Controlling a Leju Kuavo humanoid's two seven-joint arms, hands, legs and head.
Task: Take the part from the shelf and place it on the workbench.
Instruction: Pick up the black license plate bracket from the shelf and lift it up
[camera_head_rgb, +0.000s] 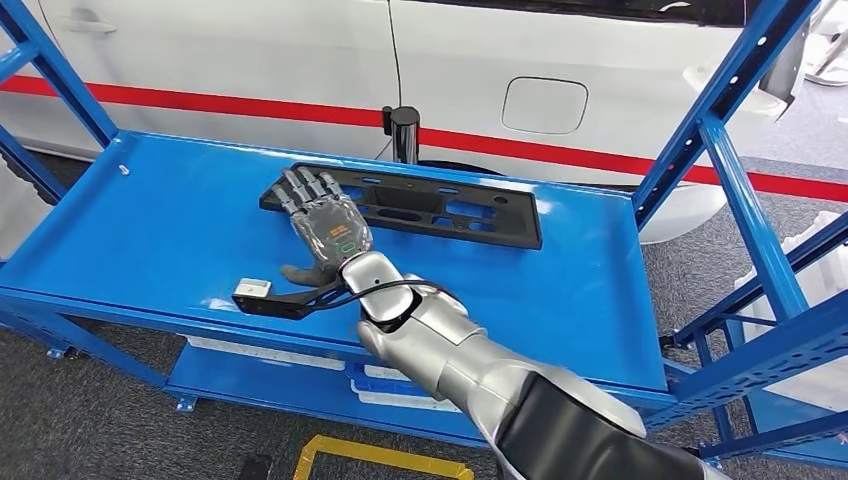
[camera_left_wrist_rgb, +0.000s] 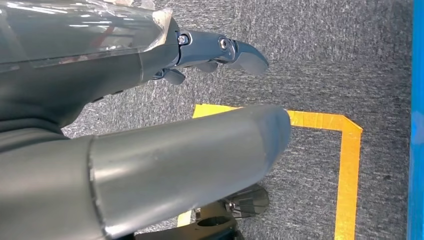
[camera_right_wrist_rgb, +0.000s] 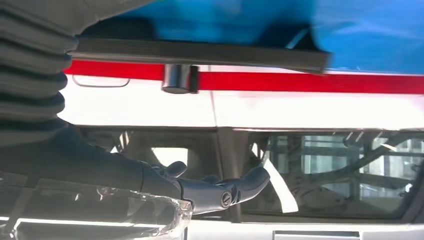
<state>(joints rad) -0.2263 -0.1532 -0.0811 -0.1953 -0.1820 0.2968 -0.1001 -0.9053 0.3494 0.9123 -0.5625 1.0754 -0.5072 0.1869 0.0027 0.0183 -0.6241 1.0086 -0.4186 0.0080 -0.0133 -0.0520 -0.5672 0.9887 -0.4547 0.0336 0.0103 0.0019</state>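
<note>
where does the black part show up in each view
Head view: the black part lies flat on the blue shelf, mid-picture, with the right hand over its near left end.
Left wrist view: not in it; this view looks at grey carpet and yellow tape.
Right wrist view: a dark strip across the upper part, against the blue.
Shared landmark: the red barrier belt in head and right wrist views.

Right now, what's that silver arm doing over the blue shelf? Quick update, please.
Right hand open, fingers over black part's near end, not gripping. Left hand open above the carpet. Black post stands behind part.
</note>
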